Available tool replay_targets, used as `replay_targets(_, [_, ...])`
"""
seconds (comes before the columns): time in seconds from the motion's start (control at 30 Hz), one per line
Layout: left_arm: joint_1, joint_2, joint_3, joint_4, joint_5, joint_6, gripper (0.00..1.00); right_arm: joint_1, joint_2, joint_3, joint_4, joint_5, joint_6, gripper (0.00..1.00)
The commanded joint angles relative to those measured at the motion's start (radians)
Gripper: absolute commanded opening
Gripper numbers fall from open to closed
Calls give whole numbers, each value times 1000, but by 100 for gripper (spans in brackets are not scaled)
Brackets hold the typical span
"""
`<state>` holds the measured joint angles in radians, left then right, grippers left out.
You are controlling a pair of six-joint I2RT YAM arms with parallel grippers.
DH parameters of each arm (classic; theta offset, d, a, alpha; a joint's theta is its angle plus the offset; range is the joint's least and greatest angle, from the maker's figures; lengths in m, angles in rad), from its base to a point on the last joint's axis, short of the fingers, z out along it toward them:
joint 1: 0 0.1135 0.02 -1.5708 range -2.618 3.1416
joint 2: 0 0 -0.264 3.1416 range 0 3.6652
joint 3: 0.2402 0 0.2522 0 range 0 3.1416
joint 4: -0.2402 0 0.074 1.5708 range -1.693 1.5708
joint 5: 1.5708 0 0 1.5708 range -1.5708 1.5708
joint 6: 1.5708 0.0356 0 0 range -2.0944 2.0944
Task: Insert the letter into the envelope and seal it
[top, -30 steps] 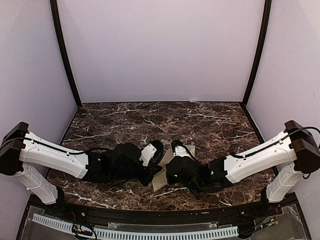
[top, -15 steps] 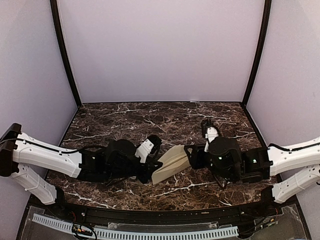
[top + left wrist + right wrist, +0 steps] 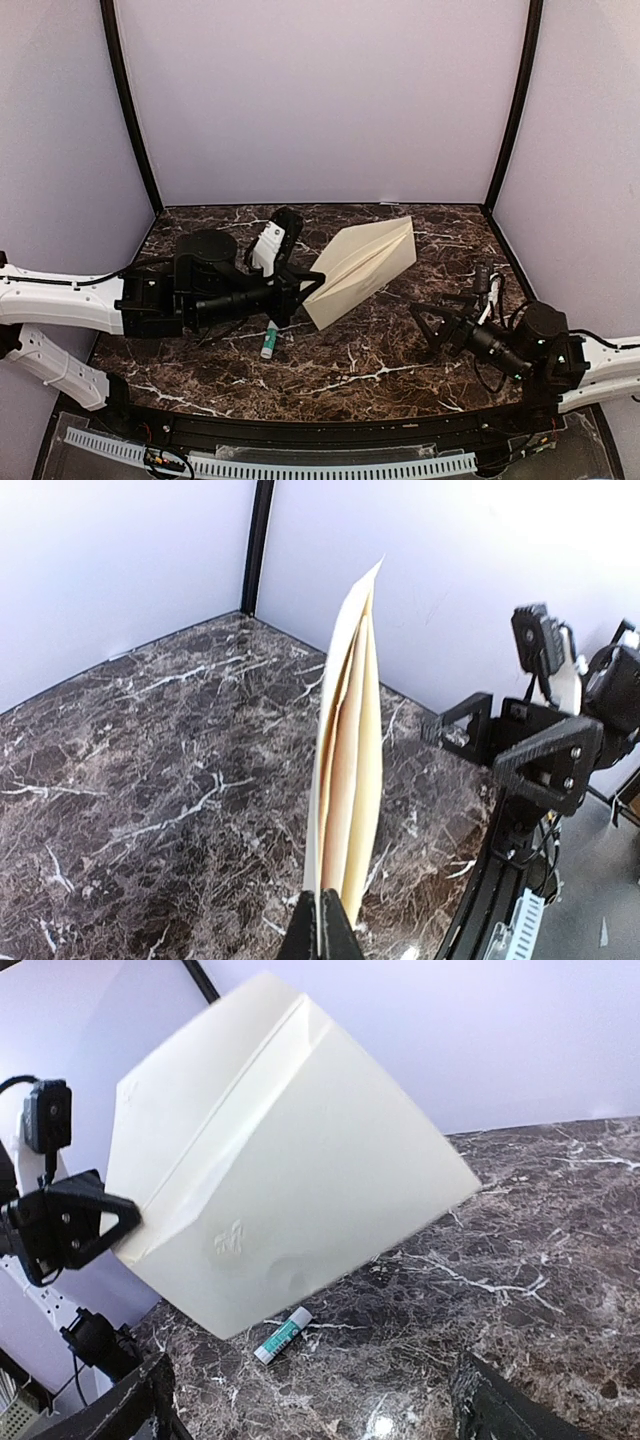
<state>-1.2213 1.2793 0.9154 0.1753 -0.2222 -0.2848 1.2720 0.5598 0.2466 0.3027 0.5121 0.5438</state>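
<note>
My left jaws are pinched shut on the envelope (image 3: 362, 268) at its lower corner, holding it tilted and clear of the bench (image 3: 400, 370). My right jaws are spread wide and empty, well apart to the right. I can't see the letter; it is perhaps inside. I'd lay the envelope flat, flap up, near the glue stick (image 3: 269, 342) before sealing.

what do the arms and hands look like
Both arms are white shells with black joints and wrists. The left arm has a thin black cable along its top; the right arm has black cable loops by its wrist. The left hand and right hand are black, with triangular open-frame fingers.
</note>
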Motion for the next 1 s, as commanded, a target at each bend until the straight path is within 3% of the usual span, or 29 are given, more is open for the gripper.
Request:
replay_targets(0.0, [-4, -54, 67, -37, 1, -21, 0, -44, -54, -40, 148, -173, -73, 94])
replay_targets(0.33, [-4, -103, 87, 47, 177, -131, 0, -247, 131, 9, 425, -675, -33, 99])
replay_targets(0.53, [-4, -140, 52, 101, 262, -172, 0, -300, 242, 79, 524, -774, 16, 96])
replay_targets(0.63, [-4, -155, 35, 117, 273, -183, 0, -308, 284, 103, 570, -811, 31, 91])
replay_targets(0.97, [-4, -209, -66, 178, 234, -205, 0, -313, 371, 167, 675, -912, 51, 57])
